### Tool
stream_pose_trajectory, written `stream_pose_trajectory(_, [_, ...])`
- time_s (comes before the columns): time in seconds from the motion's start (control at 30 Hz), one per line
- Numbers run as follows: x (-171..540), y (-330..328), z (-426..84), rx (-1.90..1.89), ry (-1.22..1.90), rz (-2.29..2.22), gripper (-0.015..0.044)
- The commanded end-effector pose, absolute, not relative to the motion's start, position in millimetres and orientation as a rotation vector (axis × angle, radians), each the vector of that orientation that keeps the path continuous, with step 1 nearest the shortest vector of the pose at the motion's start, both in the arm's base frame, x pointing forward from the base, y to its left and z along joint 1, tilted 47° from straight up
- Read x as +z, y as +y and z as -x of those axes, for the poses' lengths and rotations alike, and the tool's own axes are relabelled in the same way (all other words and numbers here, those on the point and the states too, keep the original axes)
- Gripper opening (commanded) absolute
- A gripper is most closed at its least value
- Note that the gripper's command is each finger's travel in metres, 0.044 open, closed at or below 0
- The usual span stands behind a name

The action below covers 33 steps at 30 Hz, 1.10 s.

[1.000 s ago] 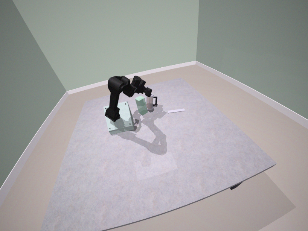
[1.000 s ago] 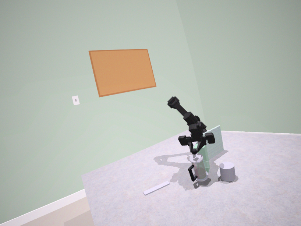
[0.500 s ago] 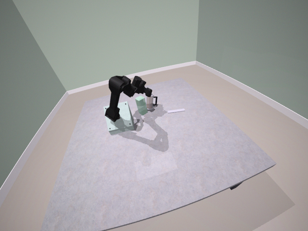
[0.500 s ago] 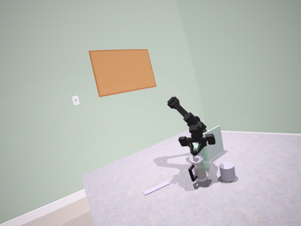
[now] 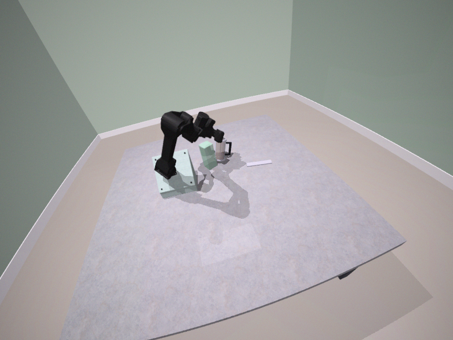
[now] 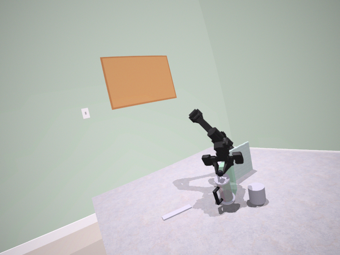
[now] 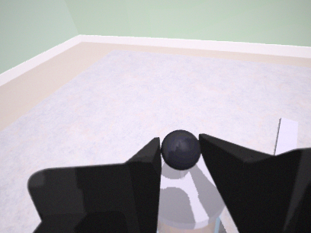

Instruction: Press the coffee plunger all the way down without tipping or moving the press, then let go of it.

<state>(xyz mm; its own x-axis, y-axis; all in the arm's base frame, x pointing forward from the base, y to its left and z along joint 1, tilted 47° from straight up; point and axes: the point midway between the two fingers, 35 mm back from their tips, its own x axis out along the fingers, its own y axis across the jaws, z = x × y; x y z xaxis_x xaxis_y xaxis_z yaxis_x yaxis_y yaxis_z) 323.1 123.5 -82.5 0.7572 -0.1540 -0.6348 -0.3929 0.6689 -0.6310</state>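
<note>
The coffee press (image 5: 220, 150) (image 6: 226, 190) stands upright on the table, a clear cylinder with a pale lid (image 6: 221, 180) (image 7: 183, 209) and a black side handle (image 5: 230, 148) (image 6: 216, 196). Its round black plunger knob (image 6: 220, 173) (image 7: 181, 149) sits a little above the lid, with a short piece of rod showing below it. My gripper (image 5: 220, 136) (image 6: 220, 172) (image 7: 179, 141) is shut on the knob, one fingertip on each side. In the top view the gripper hides the knob. The plunger disc inside the press is hard to make out.
A green block (image 5: 206, 153) (image 6: 234, 182) stands close beside the press, on the side of the arm's base plate (image 5: 181, 160) (image 6: 243, 161). A grey cylinder (image 6: 256, 194) stands near the press. A flat white strip (image 5: 258, 163) (image 6: 176, 212) (image 7: 286, 137) lies on the handle side.
</note>
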Motion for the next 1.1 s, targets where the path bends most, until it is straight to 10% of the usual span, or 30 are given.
stream_pose_trajectory(0.0, [-86.0, 119.6, -322.2, 0.143, 0.735, 0.861, 0.0117])
stream_pose_trajectory(0.8, [-84.5, 123.6, -325.5, 0.146, 0.723, 0.848, 0.0117])
stream_pose_trajectory(1.07, [-84.5, 123.6, -325.5, 0.146, 0.723, 0.848, 0.0327])
